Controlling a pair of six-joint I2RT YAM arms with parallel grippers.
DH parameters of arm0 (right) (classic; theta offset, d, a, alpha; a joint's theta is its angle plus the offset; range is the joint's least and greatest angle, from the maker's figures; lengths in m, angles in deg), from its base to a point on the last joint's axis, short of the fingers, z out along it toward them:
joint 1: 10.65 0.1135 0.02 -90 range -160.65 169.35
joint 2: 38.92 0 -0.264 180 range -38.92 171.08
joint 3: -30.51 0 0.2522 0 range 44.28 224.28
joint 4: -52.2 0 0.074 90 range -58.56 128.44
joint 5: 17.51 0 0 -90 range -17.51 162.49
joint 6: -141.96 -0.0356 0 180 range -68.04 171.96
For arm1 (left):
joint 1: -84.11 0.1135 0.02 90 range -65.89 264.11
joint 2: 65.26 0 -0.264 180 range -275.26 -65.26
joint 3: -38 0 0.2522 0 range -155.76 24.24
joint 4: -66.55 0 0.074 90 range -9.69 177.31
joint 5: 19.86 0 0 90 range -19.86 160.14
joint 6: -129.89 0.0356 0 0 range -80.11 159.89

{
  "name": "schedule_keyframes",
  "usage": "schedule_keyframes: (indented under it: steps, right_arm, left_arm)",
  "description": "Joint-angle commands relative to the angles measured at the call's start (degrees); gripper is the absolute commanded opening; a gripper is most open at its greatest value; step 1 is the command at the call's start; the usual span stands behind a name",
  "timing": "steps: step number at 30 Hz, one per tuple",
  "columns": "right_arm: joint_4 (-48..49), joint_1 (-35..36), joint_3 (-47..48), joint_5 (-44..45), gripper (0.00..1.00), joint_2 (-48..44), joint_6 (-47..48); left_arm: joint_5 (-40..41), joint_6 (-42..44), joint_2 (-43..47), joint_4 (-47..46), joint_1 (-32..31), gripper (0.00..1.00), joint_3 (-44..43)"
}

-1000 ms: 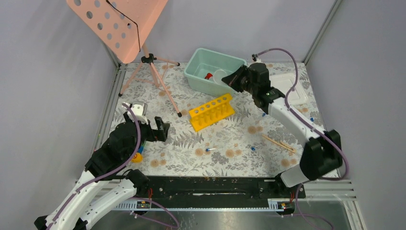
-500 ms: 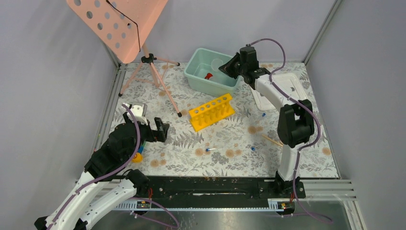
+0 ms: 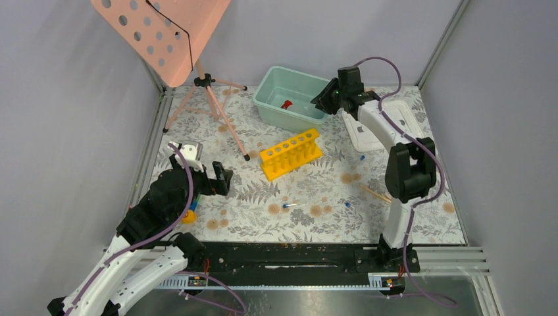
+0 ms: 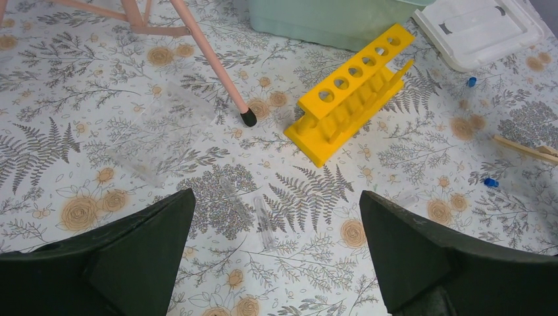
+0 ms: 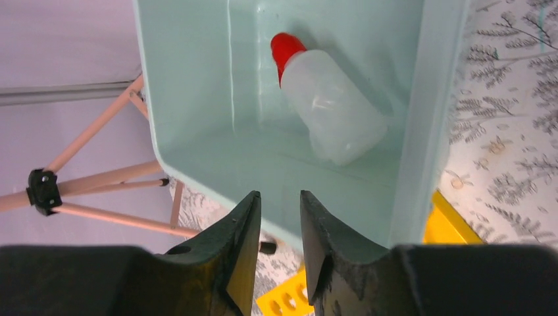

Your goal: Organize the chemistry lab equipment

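Observation:
The red-capped white bottle (image 5: 335, 108) lies on its side inside the teal bin (image 5: 197, 99); only its cap (image 3: 286, 104) shows clearly in the top view. My right gripper (image 5: 279, 197) hovers over the bin's right rim (image 3: 326, 99), empty, jaws a narrow gap apart. The yellow rack (image 3: 291, 153) lies mid-table, also in the left wrist view (image 4: 352, 102). Blue-capped tubes lie loose on the mat (image 3: 289, 205), (image 3: 347, 205). My left gripper (image 3: 224, 178) is wide open and empty above a clear tube (image 4: 266, 220), midway (image 4: 273, 230).
The pink stand's tripod (image 3: 210, 99) stands back left, one foot (image 4: 248, 118) near the rack. A white lid (image 3: 395, 125) lies right of the bin. A wooden stick (image 3: 381, 196) lies at the right. A small block stack (image 3: 189, 215) sits by my left arm.
My right arm has lowered its gripper and turned it a little, still at the bin's right rim. The left arm has not moved.

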Motion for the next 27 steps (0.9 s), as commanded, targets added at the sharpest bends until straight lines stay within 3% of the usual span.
schedule_keyframes:
  steps: [1,10,17,27]
  right_arm:
    - [-5.88,-0.13,-2.11,-0.83,0.37,-11.19,2.25]
    - [-14.98,-0.25,-21.61,5.99,0.37,-31.91,-7.94]
    - [-26.48,-0.89,-34.62,21.47,0.36,-47.49,-17.73]
    - [-32.73,-9.10,-45.29,26.59,0.36,-49.64,-22.79]
  left_arm:
    - [0.76,0.74,0.02,-1.83,-0.04,0.99,-0.09]
    - [1.52,0.74,-0.08,-1.73,-0.09,0.99,-0.09]
    - [1.67,0.74,-0.13,-1.72,-0.08,0.99,-0.09]
    - [1.15,0.66,-0.34,-1.72,-0.07,0.99,-0.09]
